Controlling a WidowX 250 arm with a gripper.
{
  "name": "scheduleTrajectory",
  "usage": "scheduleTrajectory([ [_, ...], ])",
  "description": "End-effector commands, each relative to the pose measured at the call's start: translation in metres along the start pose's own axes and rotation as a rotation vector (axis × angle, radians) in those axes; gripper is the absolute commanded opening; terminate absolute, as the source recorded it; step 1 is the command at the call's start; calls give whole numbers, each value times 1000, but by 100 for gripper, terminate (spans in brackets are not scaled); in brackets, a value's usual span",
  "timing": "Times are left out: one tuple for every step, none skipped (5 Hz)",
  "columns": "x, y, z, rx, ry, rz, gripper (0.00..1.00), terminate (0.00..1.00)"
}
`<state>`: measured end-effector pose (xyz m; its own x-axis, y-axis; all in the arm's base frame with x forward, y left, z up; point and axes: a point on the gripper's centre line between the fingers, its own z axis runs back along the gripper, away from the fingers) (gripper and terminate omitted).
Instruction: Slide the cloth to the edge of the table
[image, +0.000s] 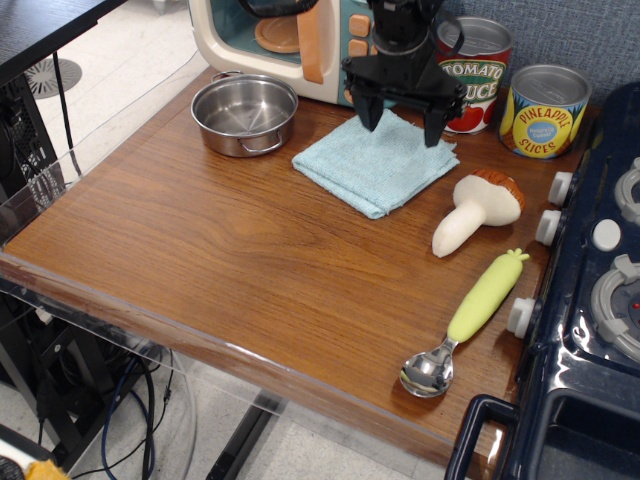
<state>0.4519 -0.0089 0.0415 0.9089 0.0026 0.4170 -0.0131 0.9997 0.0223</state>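
Note:
The light blue folded cloth lies flat on the brown wood-grain table, toward the back, right of the steel pot. My black gripper is open, its two fingers spread wide and pointing down over the cloth's far edge. The fingertips are at or just above the cloth; I cannot tell if they touch it. The table's front edge with its clear plastic strip is far from the cloth.
A steel pot stands at the back left. A toy microwave, a tomato can and a pineapple can line the back. A toy mushroom and a green-handled spoon lie right, by the dark blue stove.

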Motion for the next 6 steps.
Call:
scheduleTrajectory([
  [-7, 11, -16, 30, 38, 44, 100, 0],
  [-18, 11, -16, 37, 56, 78, 100, 0],
  [-34, 15, -2, 50, 78, 97, 100, 0],
  [-55, 16, 12, 63, 98, 114, 100, 0],
  [-80, 17, 20, 73, 158, 137, 100, 0],
  [-110, 15, 38, 70, 205, 145, 100, 0],
])
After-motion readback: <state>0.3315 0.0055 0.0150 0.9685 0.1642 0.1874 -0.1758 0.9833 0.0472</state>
